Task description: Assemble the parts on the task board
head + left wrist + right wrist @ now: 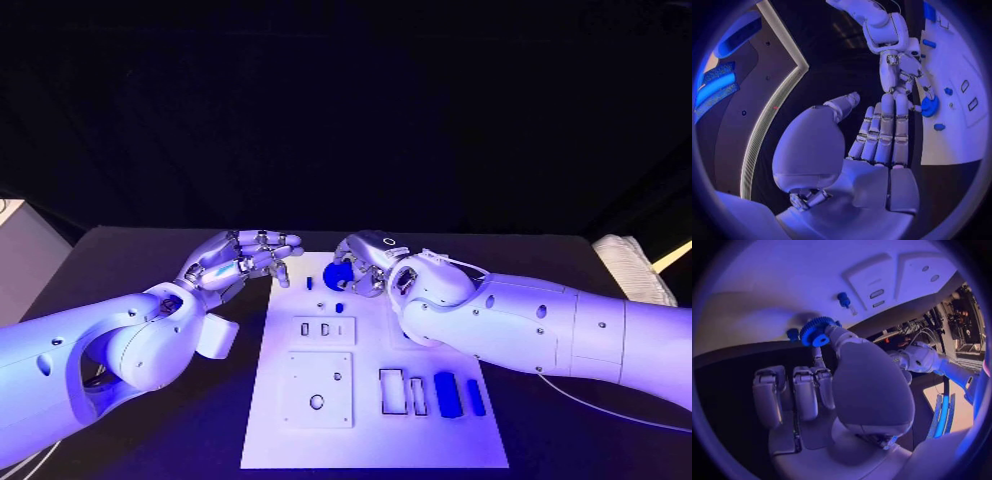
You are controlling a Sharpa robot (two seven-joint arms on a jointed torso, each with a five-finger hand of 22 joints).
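Observation:
The white task board (368,440) lies in the middle of the black table. At the board's far end my right hand (369,264) pinches a blue gear (339,277) between thumb and a finger; the gear (817,331) sits at the fingertips just above the board (773,285). My left hand (245,256) hovers at the board's far left corner, its fingers (882,130) stretched out and holding nothing, close to the gear (929,106). A small blue peg (309,283) stands near the gear. Two blue bars (459,395) lie at the board's near right.
Raised white blocks with slots (325,330) and a square plate with holes (317,388) sit on the board. Empty rectangular recesses (391,390) lie beside the blue bars. A white cable (606,408) trails on the table at the right.

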